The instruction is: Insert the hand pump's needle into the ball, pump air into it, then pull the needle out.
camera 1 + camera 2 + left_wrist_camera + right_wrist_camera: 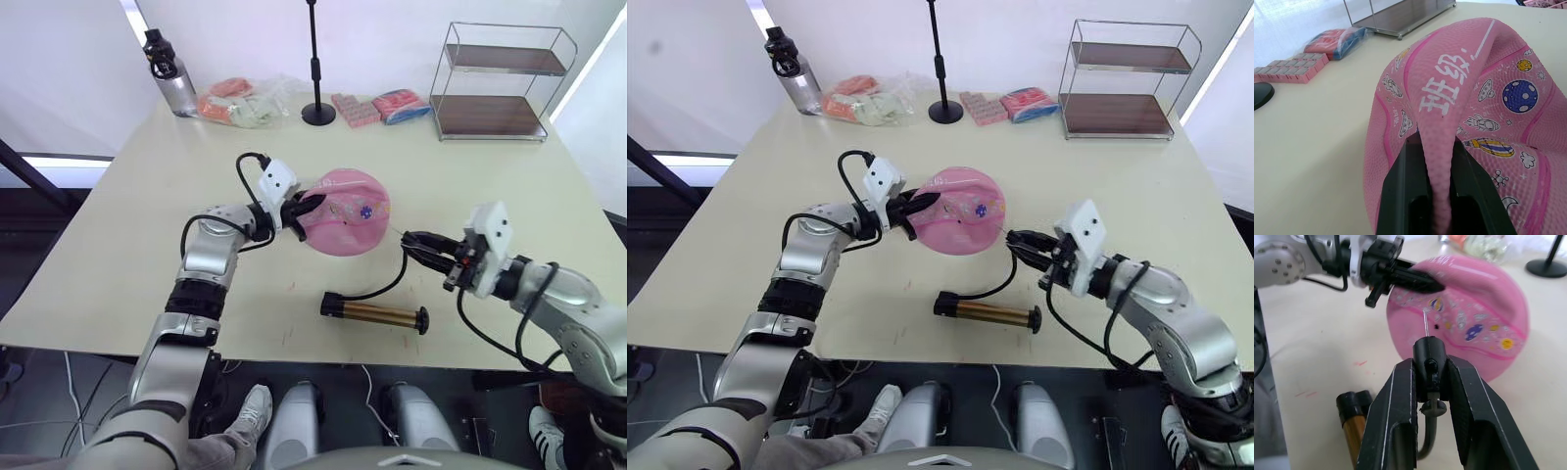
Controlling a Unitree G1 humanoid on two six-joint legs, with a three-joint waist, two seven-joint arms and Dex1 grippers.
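We line the needle up with the ball's valve.

Mid-table, the limp pink ball [345, 211] sits pinched in our left gripper [302, 209]; the hand pump [374, 314] lies just before it; our right gripper [1428, 369] clamps the hose fitting, needle [1425, 322] near the valve hole, needing a straight push.

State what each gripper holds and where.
Left gripper pinches a fold of the ball; right gripper clamps the needle's black fitting.

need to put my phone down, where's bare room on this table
Free: the wide stretch between the wire shelf and the right gripper, and the near left corner. Crowded: the back edge with bottle, packets, stand base, and around the ball.
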